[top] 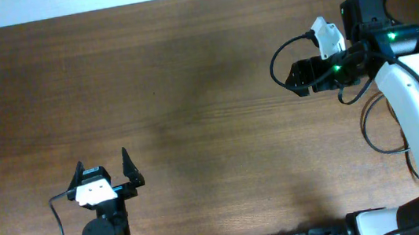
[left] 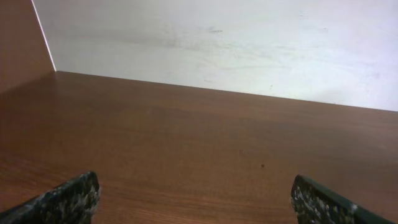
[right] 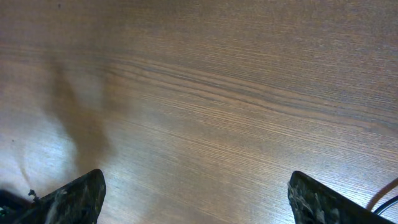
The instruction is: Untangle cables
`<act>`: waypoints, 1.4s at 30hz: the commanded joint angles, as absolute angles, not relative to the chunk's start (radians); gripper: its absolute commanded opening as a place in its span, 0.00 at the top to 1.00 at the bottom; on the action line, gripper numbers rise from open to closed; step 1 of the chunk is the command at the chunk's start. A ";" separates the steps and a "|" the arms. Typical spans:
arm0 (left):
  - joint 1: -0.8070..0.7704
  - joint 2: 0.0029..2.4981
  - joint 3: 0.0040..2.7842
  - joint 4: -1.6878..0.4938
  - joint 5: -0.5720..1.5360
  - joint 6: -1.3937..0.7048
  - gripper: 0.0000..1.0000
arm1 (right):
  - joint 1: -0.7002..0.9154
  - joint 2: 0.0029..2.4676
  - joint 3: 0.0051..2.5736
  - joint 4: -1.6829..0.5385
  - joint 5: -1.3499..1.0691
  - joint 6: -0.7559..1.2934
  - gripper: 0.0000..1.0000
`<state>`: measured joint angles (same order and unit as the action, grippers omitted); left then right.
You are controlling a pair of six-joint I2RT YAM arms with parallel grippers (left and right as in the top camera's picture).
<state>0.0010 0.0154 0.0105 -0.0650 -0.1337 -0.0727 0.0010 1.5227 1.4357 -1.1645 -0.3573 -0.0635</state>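
Claws both spread wide, empty: left gripper [top: 102, 163] near the front table [top: 191, 96] edge, right gripper [top: 294, 78] far right. No loose cables visible on the open table; locate them first, then pinch one strand.
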 commanded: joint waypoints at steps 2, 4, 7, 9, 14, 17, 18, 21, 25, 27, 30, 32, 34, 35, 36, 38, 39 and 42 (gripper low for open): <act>-0.001 0.005 0.009 -0.073 -0.120 -0.075 0.01 | 0.006 1.506 1.435 -1.162 -0.355 -0.072 0.08; -0.001 0.005 0.009 -0.072 -0.120 -0.075 0.01 | 0.006 1.506 1.435 -1.162 -0.355 -0.072 0.08; -0.001 0.005 0.009 -0.072 -0.120 -0.075 0.01 | 0.006 1.506 1.435 -1.162 -0.355 -0.071 0.08; -0.001 0.005 0.009 -0.073 -0.120 -0.075 0.01 | 0.007 1.506 1.435 -1.162 -0.355 -0.072 0.08; -0.001 0.005 0.009 -0.073 -0.120 -0.075 0.01 | 0.006 1.506 1.435 -1.162 -0.355 -0.071 0.08; -0.001 0.005 0.009 -0.073 -0.120 -0.075 0.01 | 0.006 1.506 1.435 -1.162 -0.355 -0.071 0.08; -0.001 0.005 0.009 -0.073 -0.120 -0.075 0.01 | 0.006 1.506 1.435 -1.162 -0.355 -0.072 0.08; -0.001 0.005 0.009 -0.073 -0.120 -0.075 0.01 | 0.006 1.506 1.435 -1.162 -0.355 -0.071 0.08; -0.001 0.005 0.009 -0.072 -0.120 -0.075 0.01 | 0.006 1.508 1.435 -1.162 -0.355 -0.072 0.08; -0.001 0.005 0.009 -0.073 -0.121 -0.075 0.01 | 0.007 1.508 1.435 -1.162 -0.355 -0.071 0.08; -0.001 0.005 0.009 -0.073 -0.120 -0.075 0.01 | 0.007 1.494 1.434 -1.157 -0.327 -0.075 0.08; -0.001 0.005 0.009 -0.073 -0.120 -0.075 0.01 | 0.007 1.468 1.407 -1.089 -0.317 -0.075 0.08; -0.001 0.005 0.009 -0.073 -0.120 -0.075 0.01 | 0.009 1.421 1.331 -0.956 -0.327 -0.074 0.08; -0.001 0.005 0.009 -0.073 -0.120 -0.075 0.01 | 0.015 1.385 1.266 -0.861 -0.343 -0.073 0.08; -0.001 0.005 0.009 -0.073 -0.121 -0.075 0.01 | 0.022 1.359 1.221 -0.797 -0.352 -0.071 0.08; -0.001 0.005 0.009 -0.073 -0.120 -0.075 0.01 | 0.042 1.279 1.069 -0.608 -0.363 -0.071 0.08; -0.001 0.005 0.009 -0.073 -0.120 -0.075 0.01 | 0.048 1.251 1.013 -0.542 -0.363 -0.071 0.08; -0.001 0.005 0.009 -0.073 -0.121 -0.075 0.01 | 0.064 1.164 0.823 -0.311 -0.363 -0.071 0.08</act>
